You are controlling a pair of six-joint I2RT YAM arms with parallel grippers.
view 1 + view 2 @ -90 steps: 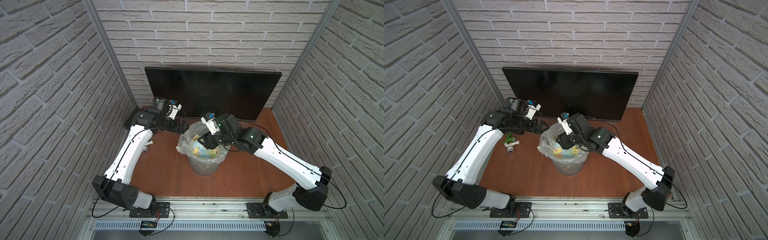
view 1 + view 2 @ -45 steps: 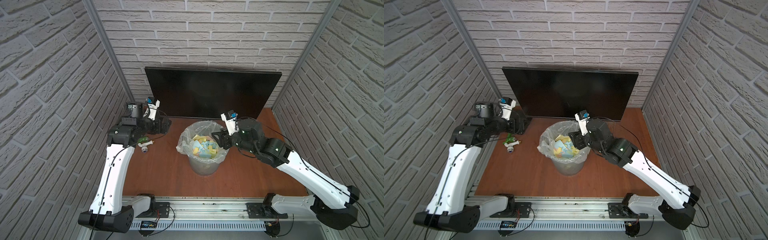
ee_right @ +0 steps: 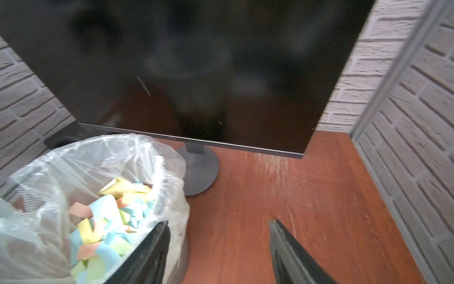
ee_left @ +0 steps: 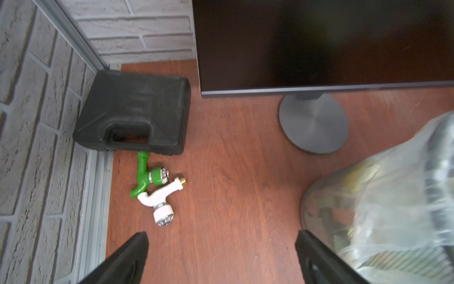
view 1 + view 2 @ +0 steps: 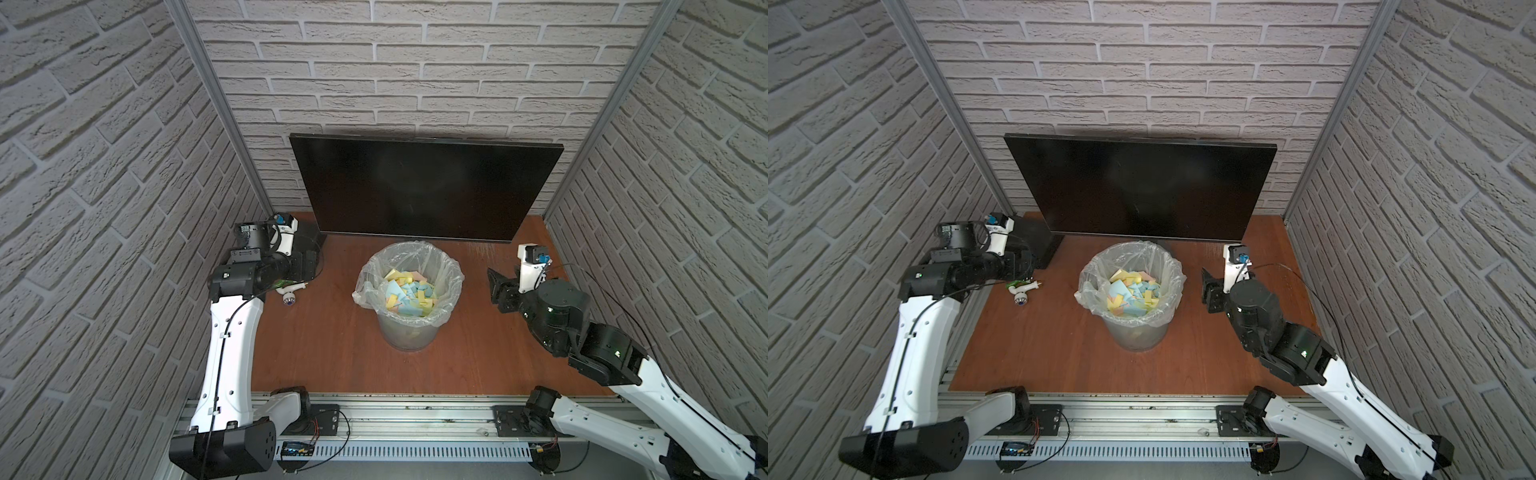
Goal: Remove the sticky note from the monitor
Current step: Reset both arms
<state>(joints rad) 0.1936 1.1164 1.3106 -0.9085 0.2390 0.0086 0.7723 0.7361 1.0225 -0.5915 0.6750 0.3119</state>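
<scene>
- Black and bare, the monitor stood at the back of the table. We found no sticky note on its screen in any view.
- Coloured notes filled the bin just in front of the monitor. We could not tell which of them was the task's own.
- We judged the task as good as finished, with only the parking of the arms left.
- The left hand was spread wide and empty over the table, near the case and two taps.
- The right hand had its fingers apart with nothing between them, just beside the bin.
- To do the parking well, we would keep both hands open and draw them off sideways. That way no finger snags the liner or brushes the screen.
- Both wrist views cut off part of the screen, so only the top views let us check all of it.
- In both top views the bin mostly hid the stand, and the left hand's fingers were covered by its own wrist.
- Notes deeper in the bin were buried, and the reflections on the screen in the right wrist view were too blurred to read.
</scene>
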